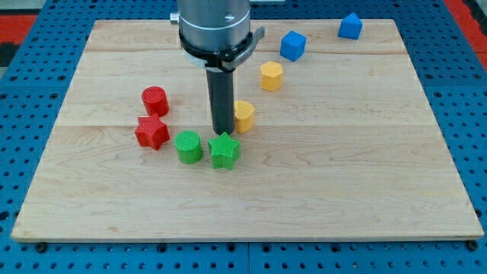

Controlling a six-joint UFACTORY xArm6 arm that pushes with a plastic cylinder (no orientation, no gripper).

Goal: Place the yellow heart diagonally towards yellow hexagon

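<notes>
Camera view, my tip (223, 132) touching yellow heart (243, 116), yellow hexagon (272, 76) apart, no hand.

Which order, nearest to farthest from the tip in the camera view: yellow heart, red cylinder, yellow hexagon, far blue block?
From my tip:
1. Yellow heart, touching on the view's right.
2. Red cylinder, toward the view's left.
3. Yellow hexagon, up and right.
4. Far blue block, near the view's top right.

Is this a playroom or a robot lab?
Probably a robot lab: a wooden board lies on a blue pegboard bench, and my tip pushes blocks like the yellow heart.
</notes>
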